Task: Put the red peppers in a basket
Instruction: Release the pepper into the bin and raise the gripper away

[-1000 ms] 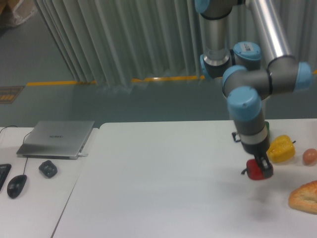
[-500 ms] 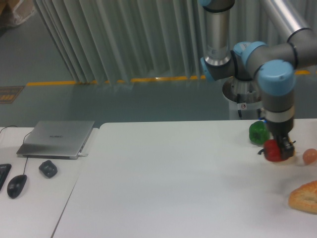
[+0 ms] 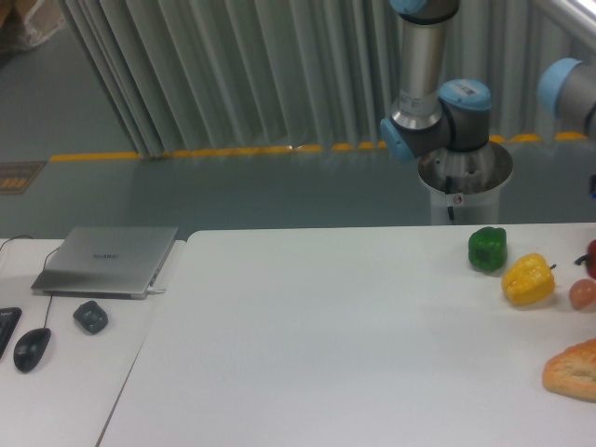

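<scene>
The red pepper (image 3: 591, 259) and the bread loaf (image 3: 573, 371) are cut off by the right edge.

No readable text. Laptop (image 3: 105, 260) at the desk's (image 3: 307, 372) left edge carries a small mark mid-lid, too blurred to read. Nothing legible on the arm (image 3: 436, 112) either.

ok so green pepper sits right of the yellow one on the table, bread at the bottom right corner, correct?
Not quite. The camera view shows the green pepper left of the yellow pepper, and a little farther back on the table. The bread is at the bottom right corner, as you said.
</scene>
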`<move>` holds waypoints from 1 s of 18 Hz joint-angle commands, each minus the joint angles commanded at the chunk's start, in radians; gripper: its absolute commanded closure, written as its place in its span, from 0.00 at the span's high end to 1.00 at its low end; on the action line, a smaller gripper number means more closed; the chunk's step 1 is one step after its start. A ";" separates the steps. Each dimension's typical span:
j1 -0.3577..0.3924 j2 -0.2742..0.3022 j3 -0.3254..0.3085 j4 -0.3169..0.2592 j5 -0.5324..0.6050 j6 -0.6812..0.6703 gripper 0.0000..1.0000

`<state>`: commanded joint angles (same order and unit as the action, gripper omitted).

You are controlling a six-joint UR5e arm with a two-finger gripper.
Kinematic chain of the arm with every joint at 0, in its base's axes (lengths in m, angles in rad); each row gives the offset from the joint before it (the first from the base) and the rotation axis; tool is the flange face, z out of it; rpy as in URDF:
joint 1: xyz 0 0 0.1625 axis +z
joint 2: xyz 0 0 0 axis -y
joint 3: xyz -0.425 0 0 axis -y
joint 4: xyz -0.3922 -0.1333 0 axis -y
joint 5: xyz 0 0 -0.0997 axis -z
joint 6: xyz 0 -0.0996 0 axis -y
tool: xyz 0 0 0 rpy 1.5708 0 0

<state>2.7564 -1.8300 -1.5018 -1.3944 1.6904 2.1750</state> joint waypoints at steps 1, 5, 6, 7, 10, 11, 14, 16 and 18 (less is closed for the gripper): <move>0.015 -0.003 0.000 0.005 0.002 0.031 0.37; 0.098 -0.034 0.000 0.060 -0.002 0.159 0.37; 0.112 -0.038 0.000 0.075 -0.002 0.192 0.37; 0.127 -0.047 -0.002 0.090 -0.002 0.224 0.37; 0.167 -0.066 -0.005 0.127 -0.009 0.328 0.41; 0.184 -0.071 -0.008 0.139 -0.024 0.368 0.44; 0.213 -0.086 -0.008 0.167 -0.037 0.420 0.44; 0.219 -0.087 -0.008 0.173 -0.041 0.439 0.45; 0.216 -0.087 -0.009 0.173 -0.048 0.425 0.61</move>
<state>2.9729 -1.9175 -1.5110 -1.2210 1.6429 2.6002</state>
